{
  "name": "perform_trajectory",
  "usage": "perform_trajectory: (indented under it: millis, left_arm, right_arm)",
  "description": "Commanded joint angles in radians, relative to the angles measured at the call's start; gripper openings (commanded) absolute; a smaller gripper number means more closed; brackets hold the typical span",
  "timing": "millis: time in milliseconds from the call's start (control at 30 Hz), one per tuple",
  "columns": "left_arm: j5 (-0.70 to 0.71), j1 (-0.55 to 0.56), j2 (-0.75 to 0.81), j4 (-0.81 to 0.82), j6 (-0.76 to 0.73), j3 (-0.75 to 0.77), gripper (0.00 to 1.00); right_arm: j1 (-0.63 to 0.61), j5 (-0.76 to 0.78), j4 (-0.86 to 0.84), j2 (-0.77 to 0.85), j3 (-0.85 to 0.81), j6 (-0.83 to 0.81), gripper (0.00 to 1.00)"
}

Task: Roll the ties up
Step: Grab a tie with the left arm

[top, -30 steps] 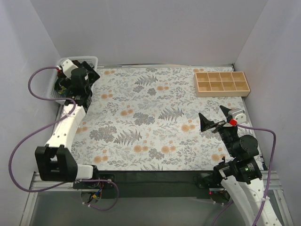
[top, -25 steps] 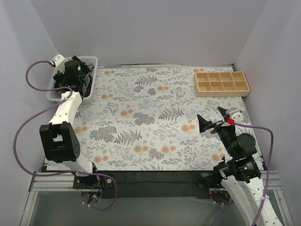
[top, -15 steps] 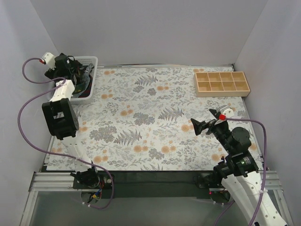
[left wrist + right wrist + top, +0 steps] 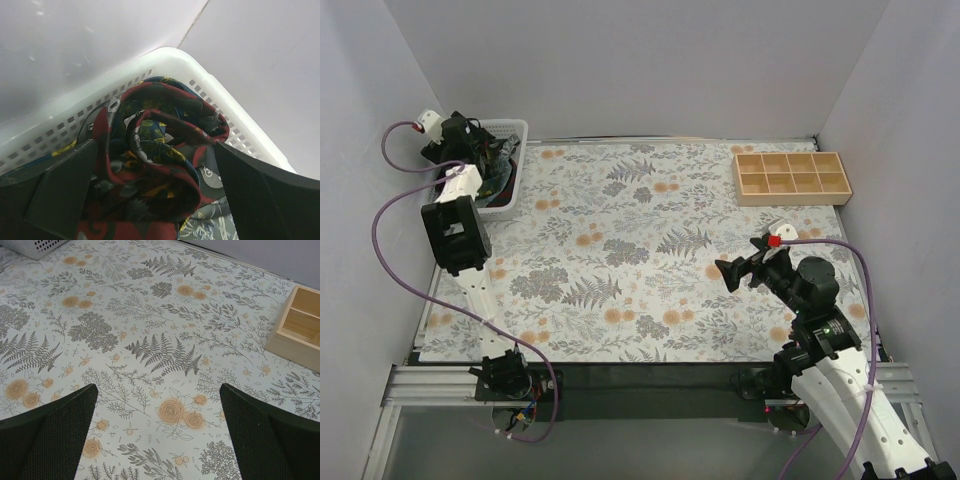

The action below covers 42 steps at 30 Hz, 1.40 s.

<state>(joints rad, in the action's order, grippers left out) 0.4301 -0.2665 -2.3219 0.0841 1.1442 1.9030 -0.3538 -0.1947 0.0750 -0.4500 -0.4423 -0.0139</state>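
Left pincer (image 4: pixel 156 147) is spread wide w/ nothing in it, hanging right over the ties (image 4: pixel 150 170). They lie in a tangled heap inside the white basket (image 4: pixel 165 57) at the far-left corner of the table. Right pincer (image 4: pixel 158 387) is wide & empty too, above bare flowered cloth (image 4: pixel 150 310), well apart from the basket. Wooden tray (image 4: pixel 300 325) sits off to its right.

Watch-outs, as I judge them:

- **Tangle:** ties are wound round each other, red-edged folds over blue/yellow print. Close on the top fold & you'll prob. lift two or more, or drag the whole clump.
- **Basket:** it looks light, so it could tip or ride up w/ the fabric if a loop snags on the perforated wall.
- **Depth:** grab too shallow & the slick cloth may slip out mid-carry. Go too deep & a finger may jam vs. the basket floor or wall.
- **Ends:** can't tell where any tie's end is, so you may pick one mid-length, which makes laying it flat for rolling harder.
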Motion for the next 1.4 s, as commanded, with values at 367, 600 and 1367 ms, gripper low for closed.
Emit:
perform_trajectory:
  millis: [367,600,1367]
  left_arm:
    - [-0.022,-0.005,-0.073,0.066,-0.018,0.039,0.70]
    - [-0.028,-0.005,-0.054,0.066,-0.057,0.030,0.25]
    - [-0.204,-0.005,0.314,0.019,-0.077,-0.070,0.00]
  right_arm:
    - [-0.005,-0.025,-0.017,-0.042,0.008,0.005,0.98]
    - [-0.005,-0.022,-0.015,-0.042,0.008,0.006,0.98]
    - [-0.005,-0.017,-0.017,0.002,0.001,0.008,0.98]
